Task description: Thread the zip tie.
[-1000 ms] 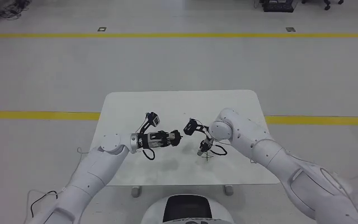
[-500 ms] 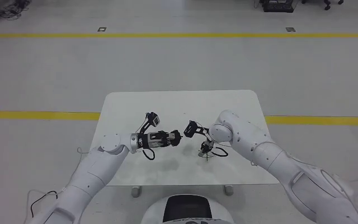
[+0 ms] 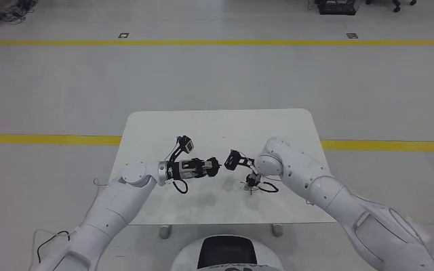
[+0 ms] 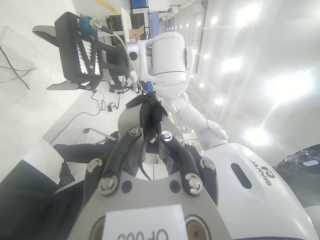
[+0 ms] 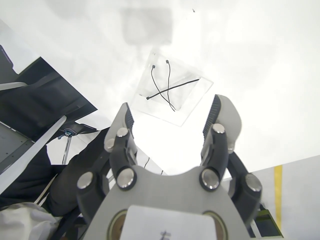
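In the clear tray (image 5: 197, 93), near the front of the white table (image 3: 203, 125), three black zip ties (image 5: 169, 86) lie crossed over one another. The tray sits well in from the table's side edges, and bare tabletop runs from both arms to the far edge. The right gripper (image 5: 170, 116) hangs just above the tray, spread wide with nothing in it, the ties below its fingertips and apart from them. The left gripper (image 4: 149, 126) is held off to the side, well above the right one. Its fingers are pressed together on something black that I cannot identify.
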